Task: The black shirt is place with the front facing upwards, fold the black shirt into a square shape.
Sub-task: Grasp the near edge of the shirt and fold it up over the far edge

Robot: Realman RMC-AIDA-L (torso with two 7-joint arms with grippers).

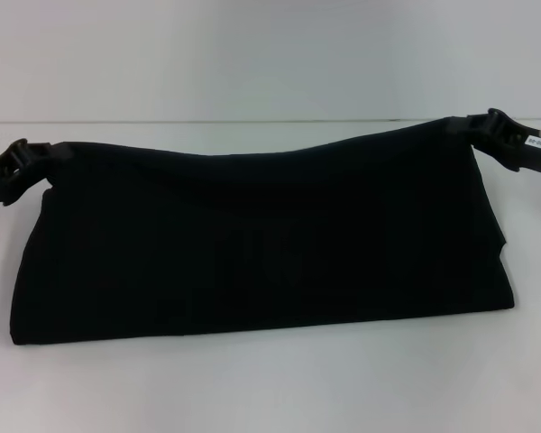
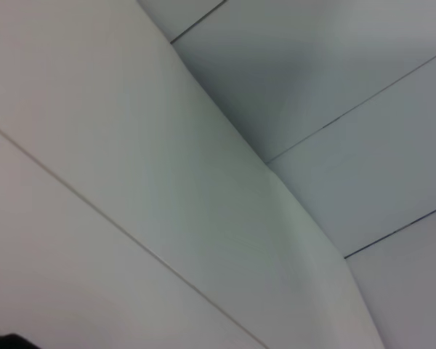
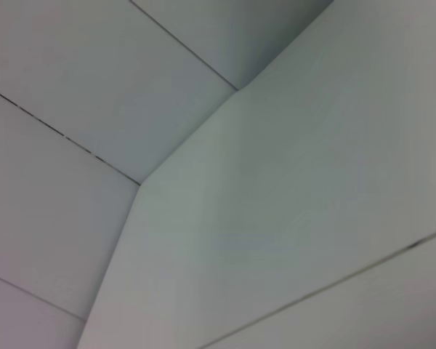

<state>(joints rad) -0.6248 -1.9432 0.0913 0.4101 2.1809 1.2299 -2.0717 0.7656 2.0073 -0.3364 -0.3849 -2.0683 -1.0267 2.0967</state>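
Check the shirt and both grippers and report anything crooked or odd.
The black shirt is a wide folded band, not yet a square. Its far edge sags in the middle between the left gripper and the right gripper, each pinching a far corner. The right corner sits farther back than the left, so the edge runs askew. No damage shows.

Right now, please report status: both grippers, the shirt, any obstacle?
Left gripper and right gripper each shut on a far corner of the black shirt, lifted. Shirt's near part on the white table. No obstacle seen.

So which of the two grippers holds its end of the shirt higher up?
Neither: the right gripper's corner of the black shirt sits about as high as the left gripper's corner.
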